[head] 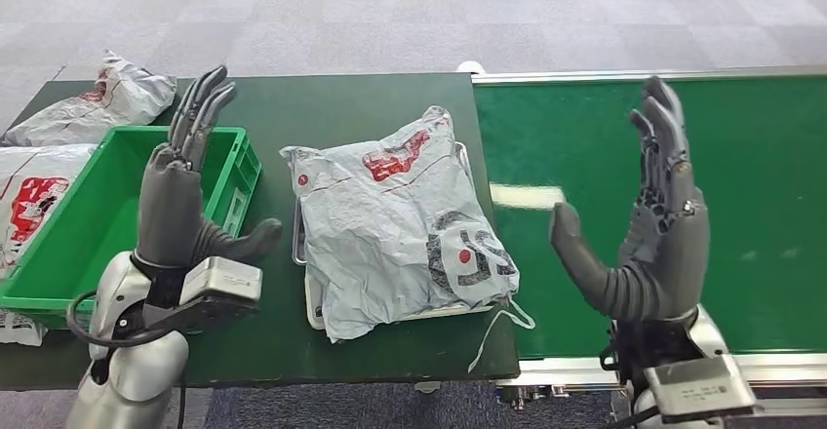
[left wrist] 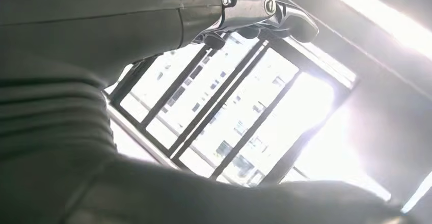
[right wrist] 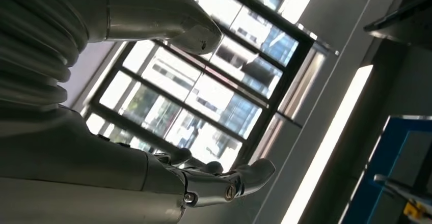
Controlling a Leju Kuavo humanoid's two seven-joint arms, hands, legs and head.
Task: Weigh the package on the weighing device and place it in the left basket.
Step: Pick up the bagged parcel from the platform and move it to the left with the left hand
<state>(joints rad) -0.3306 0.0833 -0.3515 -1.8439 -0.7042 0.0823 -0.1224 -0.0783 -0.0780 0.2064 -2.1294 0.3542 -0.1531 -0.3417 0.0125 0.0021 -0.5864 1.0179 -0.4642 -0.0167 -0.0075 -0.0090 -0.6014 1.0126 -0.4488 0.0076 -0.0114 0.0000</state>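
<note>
We find the package [head: 405, 219] lying on the scale [head: 310, 304], whose tray rim shows beneath it, near the table's [head: 322, 107] right edge and beside the green conveyor [head: 761, 175]. We judge the weighing step reached or under way. The basket [head: 83, 229] at the table's left edge holds nothing that we can see, so the transfer remains. Our left hand [head: 185, 195] is raised over the basket's right wall, fingers spread, empty. Our right hand [head: 653, 219] stands over the conveyor, likewise spread and empty. Other bags [head: 93, 102] lie past the basket.
</note>
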